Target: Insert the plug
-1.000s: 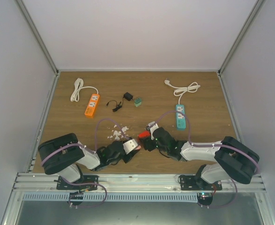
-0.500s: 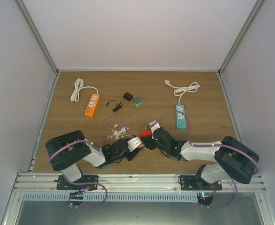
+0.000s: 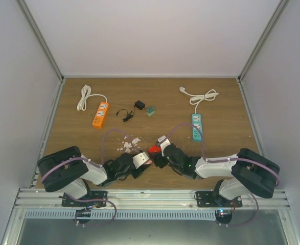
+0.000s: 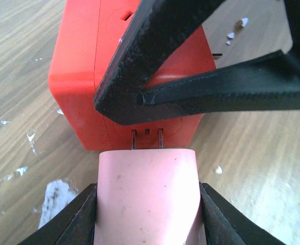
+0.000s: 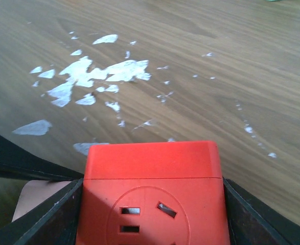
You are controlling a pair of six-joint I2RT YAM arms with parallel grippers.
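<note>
Near centre of the table (image 3: 221, 102), seen from above, the two arms meet tip to tip. The left gripper (image 3: 138, 162) has its jaws clamped on the pink plug (image 4: 147, 194), its fingers (image 4: 81, 217) pressed on either side of the body. The right gripper (image 3: 159, 153) has its jaws clamped on the red socket (image 5: 152, 194), its black fingers (image 4: 155, 51) crossing the block's right side. The plug sits just left of the socket, its prongs (image 4: 146, 139) meeting the socket face with a short length exposed. White flecks (image 3: 128, 144) lie on the wood just beyond. Far left lies an orange strip (image 3: 100, 114), far right a teal strip (image 3: 197, 126); between them lie a black adapter (image 3: 139, 105) and a green block (image 3: 150, 111).
</note>
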